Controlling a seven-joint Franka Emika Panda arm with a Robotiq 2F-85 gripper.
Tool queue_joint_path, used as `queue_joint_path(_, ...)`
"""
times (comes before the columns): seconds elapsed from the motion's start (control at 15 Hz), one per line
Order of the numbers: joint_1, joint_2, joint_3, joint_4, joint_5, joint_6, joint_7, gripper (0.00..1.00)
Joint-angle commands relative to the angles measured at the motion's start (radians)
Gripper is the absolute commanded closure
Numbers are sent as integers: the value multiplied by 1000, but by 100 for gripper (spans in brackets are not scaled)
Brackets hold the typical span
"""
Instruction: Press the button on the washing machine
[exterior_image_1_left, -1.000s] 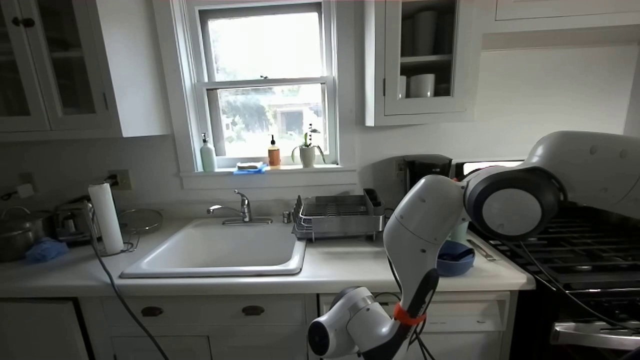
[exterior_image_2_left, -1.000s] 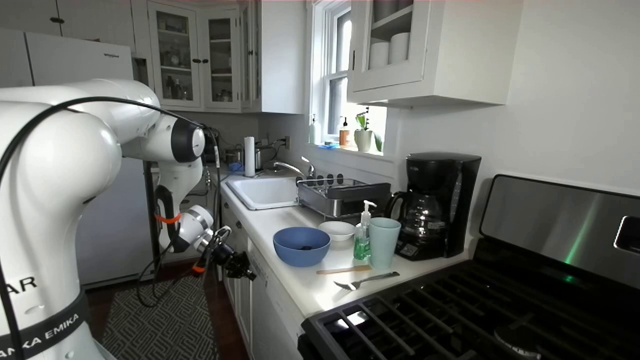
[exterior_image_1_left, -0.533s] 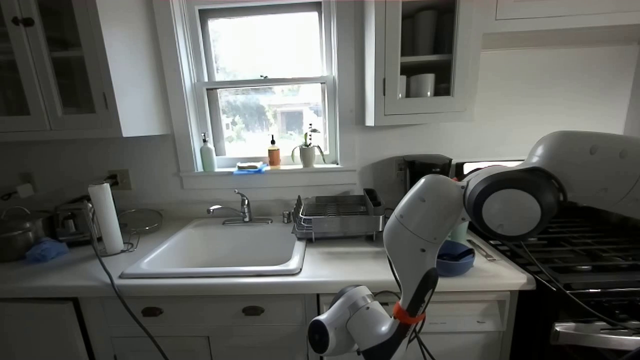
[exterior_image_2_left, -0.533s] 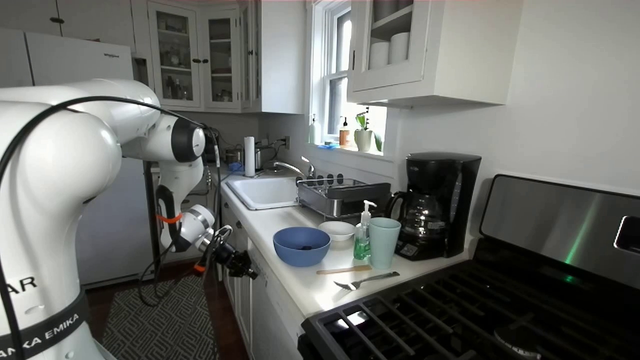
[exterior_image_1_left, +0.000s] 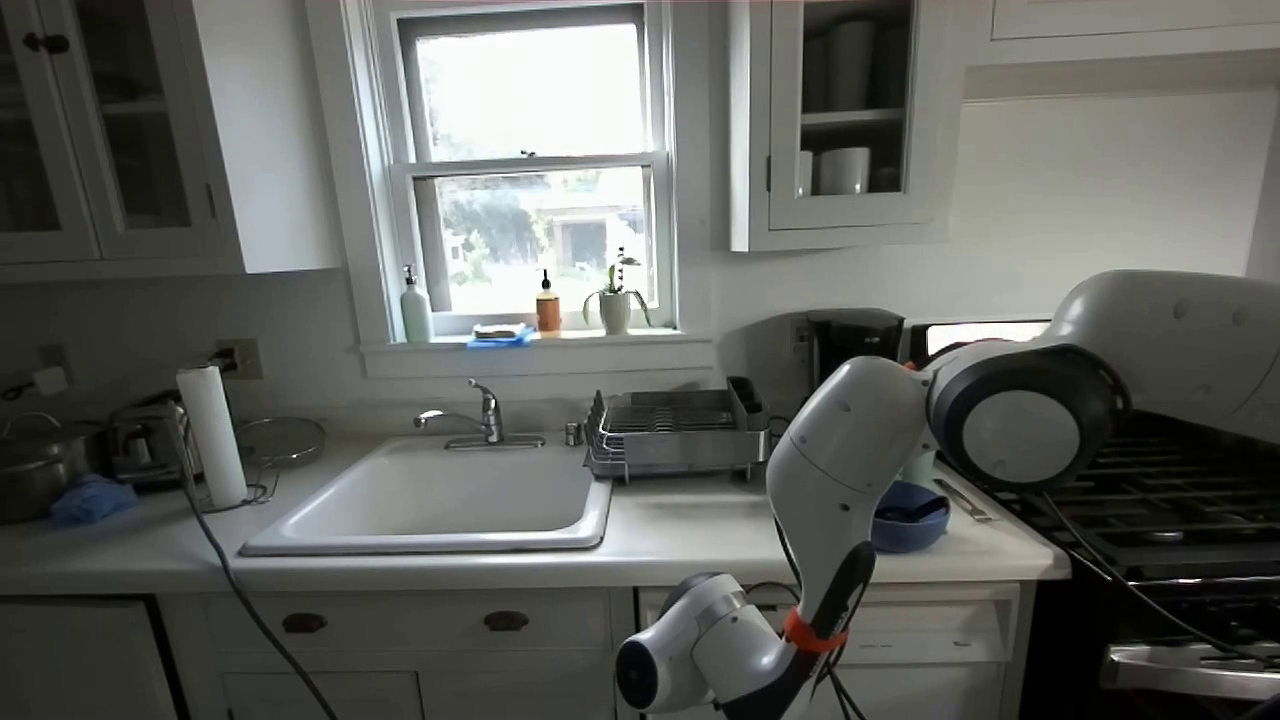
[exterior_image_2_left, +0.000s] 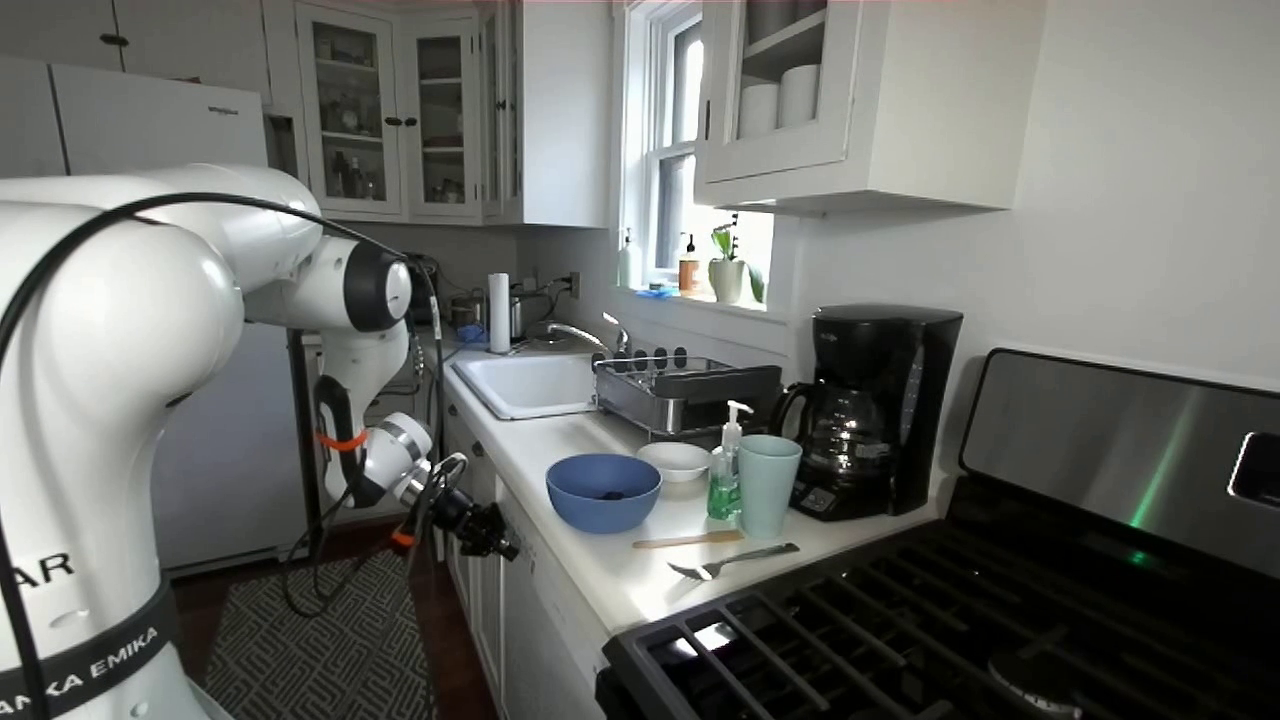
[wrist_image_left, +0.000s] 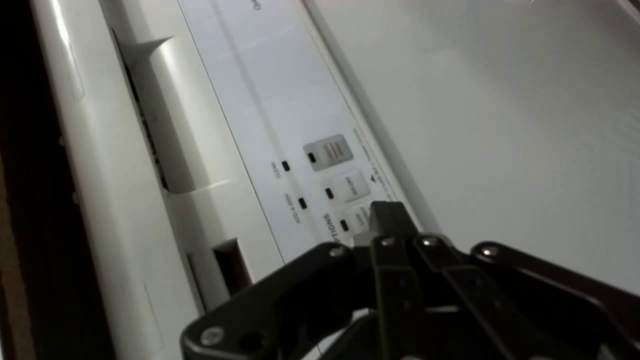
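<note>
The dishwasher is a white flat-fronted built-in appliance under the counter, seen in both exterior views (exterior_image_1_left: 925, 690) (exterior_image_2_left: 545, 610). In the wrist view its control strip (wrist_image_left: 260, 100) runs diagonally, with small dark marks and a few buttons. A grey button (wrist_image_left: 328, 152) with a red line lies above a white button (wrist_image_left: 351, 185). Another white button (wrist_image_left: 357, 218) is partly hidden by my fingertips. My gripper (wrist_image_left: 392, 220) is shut and empty, its tips over that button; I cannot tell if they touch. In an exterior view the gripper (exterior_image_2_left: 508, 546) is at the machine's front; in the other it is hidden behind the arm.
The counter edge (exterior_image_2_left: 560, 550) overhangs the machine. A blue bowl (exterior_image_2_left: 603, 492), a fork (exterior_image_2_left: 735, 562) and a cup (exterior_image_2_left: 768, 485) stand above it. The black stove (exterior_image_2_left: 900, 620) is beside it. A handle recess (wrist_image_left: 175, 120) lies beside the control strip.
The upper arm and elbow have sunk slightly. The gripper has shifted a little toward the machine's front. The objects on the counter have not moved.
</note>
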Motion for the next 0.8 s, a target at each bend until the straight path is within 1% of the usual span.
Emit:
queue_joint_path(0.0,6,45,-11,67,-21,2,-26,100)
queue_joint_path(0.33,6,75,-27,112,-27,10,-37,100)
queue_joint_path(0.53,1,90,-25,130,-25,18,-55,100)
queue_joint_path(0.73,16,100,-46,148,-40,0,-52,100)
